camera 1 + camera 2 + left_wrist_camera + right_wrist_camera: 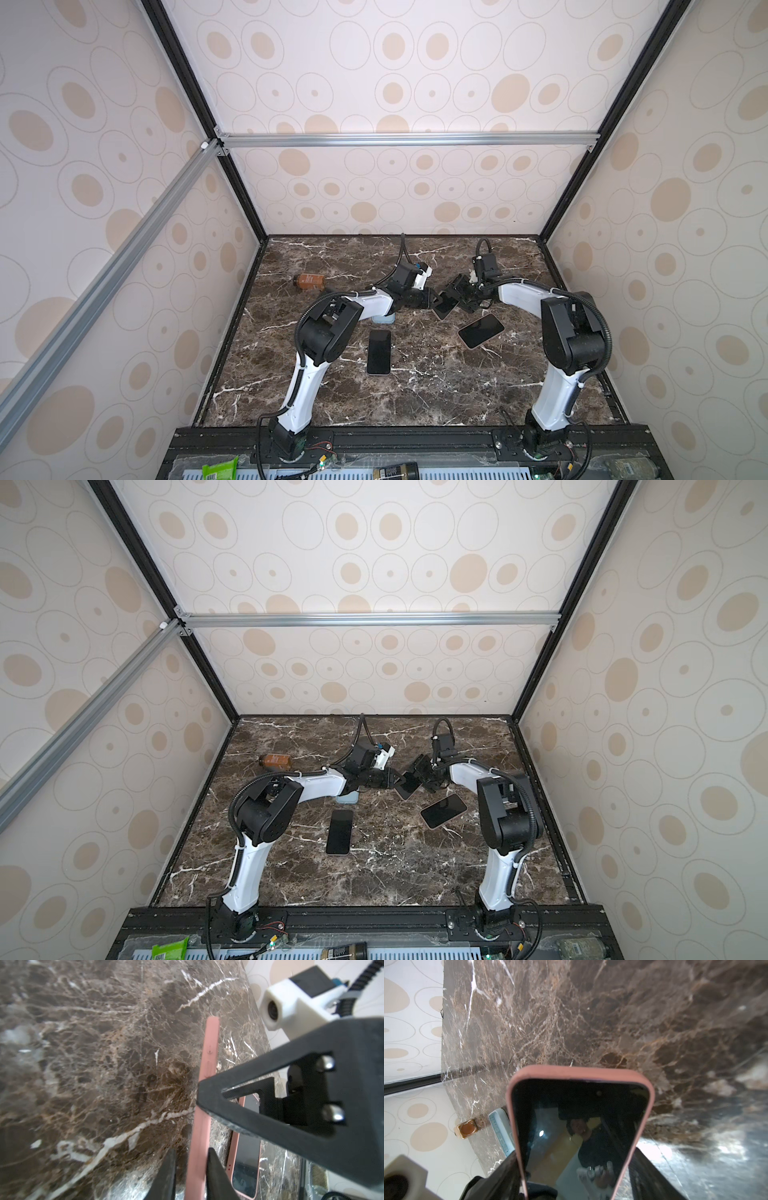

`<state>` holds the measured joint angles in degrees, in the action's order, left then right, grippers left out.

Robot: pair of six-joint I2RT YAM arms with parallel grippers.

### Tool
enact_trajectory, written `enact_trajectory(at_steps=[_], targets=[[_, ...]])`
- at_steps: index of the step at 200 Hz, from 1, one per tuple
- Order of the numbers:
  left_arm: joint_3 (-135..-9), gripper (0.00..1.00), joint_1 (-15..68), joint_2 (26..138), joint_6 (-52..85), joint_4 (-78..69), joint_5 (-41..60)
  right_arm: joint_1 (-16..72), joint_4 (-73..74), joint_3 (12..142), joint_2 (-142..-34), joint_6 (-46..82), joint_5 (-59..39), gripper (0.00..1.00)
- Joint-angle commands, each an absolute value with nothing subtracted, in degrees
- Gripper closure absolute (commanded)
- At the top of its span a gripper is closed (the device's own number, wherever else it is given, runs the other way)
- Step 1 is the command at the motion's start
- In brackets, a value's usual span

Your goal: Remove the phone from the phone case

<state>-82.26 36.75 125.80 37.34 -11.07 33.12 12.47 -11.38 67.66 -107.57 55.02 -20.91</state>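
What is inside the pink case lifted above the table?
A phone with a dark screen fills the pink case. The case covers its back and sides.

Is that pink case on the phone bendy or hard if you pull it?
Probably bendy: the pink case looks matte and rubbery, with soft rounded corners. Likely grippy too, unlike the glossy phone screen inside it.

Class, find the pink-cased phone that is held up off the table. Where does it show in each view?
In a top view: pink-cased phone, mid-table, just right of centre.
In a top view: same spot.
Left wrist: edge-on pink strip through the centre.
Right wrist: large, screen toward camera, centre foreground.
Shared landmark: the marble table.
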Motion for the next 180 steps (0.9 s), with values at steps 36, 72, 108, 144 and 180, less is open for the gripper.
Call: enact_trajectory(at_steps=[36, 72, 108, 144, 180], targets=[[-84.04, 1.0, 36.94, 123.45, 37.09, -10.31, 33.9, 11.95, -7.92, 66.26, -100.42, 56.9, -21.35, 0.21], [-84.08, 1.0, 36.97, 117.0, 35.53, -9.53, 31.75, 11.19, -8.02, 63.76, -92.09, 54.82, -18.18, 0.02], [-85.09, 1.0, 36.98, 108.5, 31.73, -7.88, 28.53, 10.9, -6.19, 60.84, -80.66, 47.1, -11.81, 0.0], [-82.83, 1.0, 36.82, 98.75, 28.18, -11.49, 28.56, 10.81, -3.31, 58.85, -72.83, 40.67, -7.81, 0.0], [-78.34, 1.0, 36.67, 89.08, 23.6, -18.01, 30.24, 10.81, -0.67, 57.49, -65.87, 31.27, -7.63, 0.01]])
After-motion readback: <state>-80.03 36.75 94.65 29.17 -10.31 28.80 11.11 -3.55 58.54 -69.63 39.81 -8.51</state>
